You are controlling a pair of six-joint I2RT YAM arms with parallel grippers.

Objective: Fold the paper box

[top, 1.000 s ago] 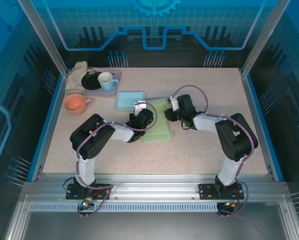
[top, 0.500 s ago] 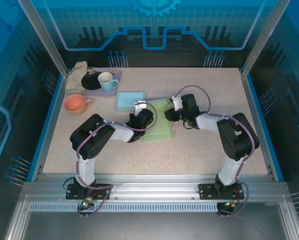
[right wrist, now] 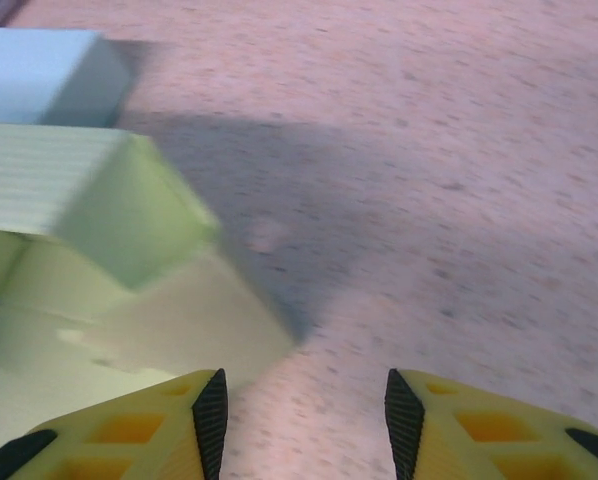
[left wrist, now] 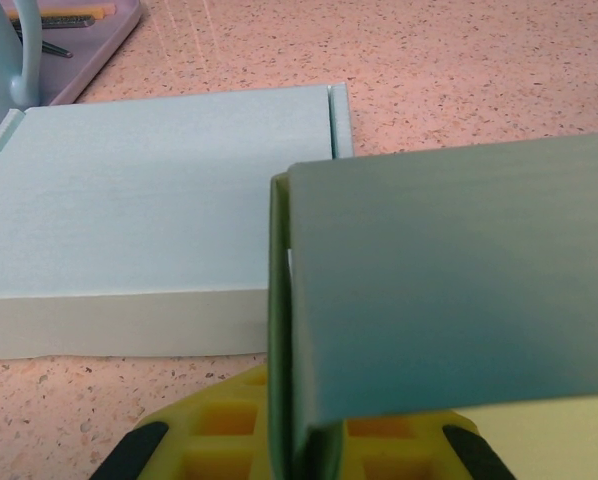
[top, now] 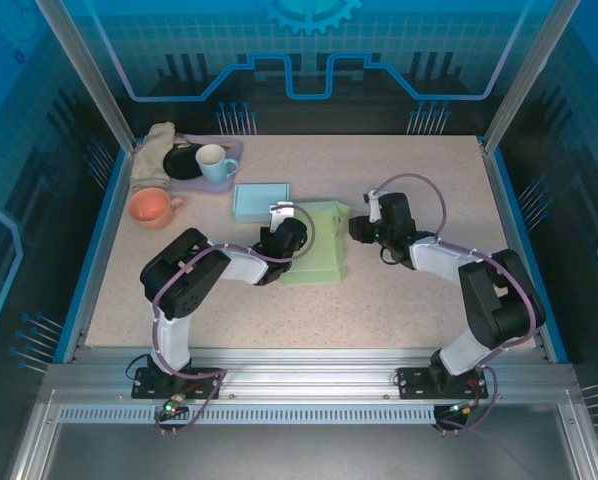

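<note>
1. Speckled pink table (top: 419, 290) inside a blue-lit enclosure, seen from above. The green paper box (top: 319, 250) lies near the middle, half folded, with one wall raised. The left gripper (top: 287, 224) sits at the wall's left edge. The right gripper (top: 361, 228) hovers just beside the box's right side, not touching it. A blue box (top: 261, 200) lies just behind the green one. A mug (top: 215, 161), a tray (top: 231, 148) and an orange bowl (top: 151, 207) sit in the far left corner.

2. Left wrist view: the left gripper (left wrist: 301, 445) looks pinched on the raised green wall of the paper box (left wrist: 449, 310), whose edge runs down between the yellow fingers (left wrist: 214, 425). The blue box (left wrist: 159, 220) is close behind.

3. Right wrist view: the right gripper (right wrist: 304, 420) has its fingers spread with nothing between them, over bare table. The paper box (right wrist: 99, 260) stands to the left, one corner formed.

4. Risks, as I judge them: only one pinch holds the wall up, so a tug could crease or tear the paper, or drag the box against the blue one. If the spread fingers come in too low, they could crush the formed corner.
</note>
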